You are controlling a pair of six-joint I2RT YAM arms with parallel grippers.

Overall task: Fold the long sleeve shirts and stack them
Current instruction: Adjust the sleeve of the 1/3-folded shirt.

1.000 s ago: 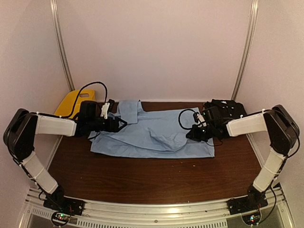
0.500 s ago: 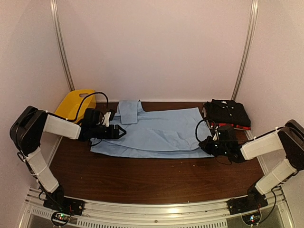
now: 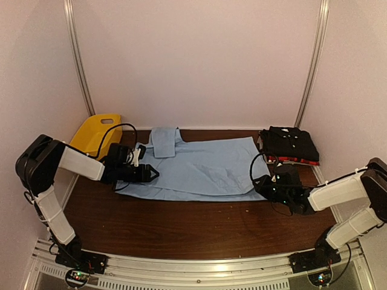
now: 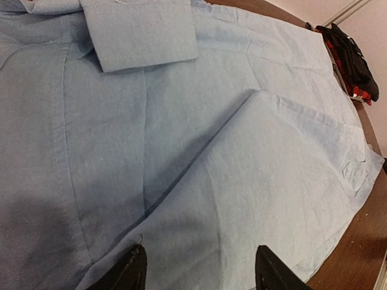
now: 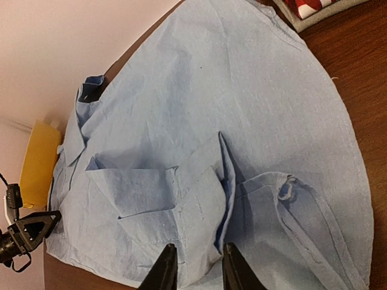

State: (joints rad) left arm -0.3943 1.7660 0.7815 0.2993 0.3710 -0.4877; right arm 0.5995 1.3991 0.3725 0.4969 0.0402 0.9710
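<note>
Blue shirt (image 3: 202,169) lies on brown table (image 3: 181,223), pale walls (image 3: 199,60); left gripper (image 3: 155,174) wide, right gripper (image 3: 260,185) barely parted.

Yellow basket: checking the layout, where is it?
In the top view, the yellow basket sits in the table's far-left corner, left of the light blue shirt.

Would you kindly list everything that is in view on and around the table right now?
long-sleeved collared cloth shirt: one, light blue, spread flat across the table's middle
folded cloth shirt with pale buttons: one, black, far right corner, top of the stack
folded red-edged shirt: one, red at its edge, under the black one
plastic basket: one, yellow, far left corner
wooden table: one, dark brown
left tool: one, black, open at the blue shirt's left edge
right tool: one, black, slightly open at its near right corner
</note>
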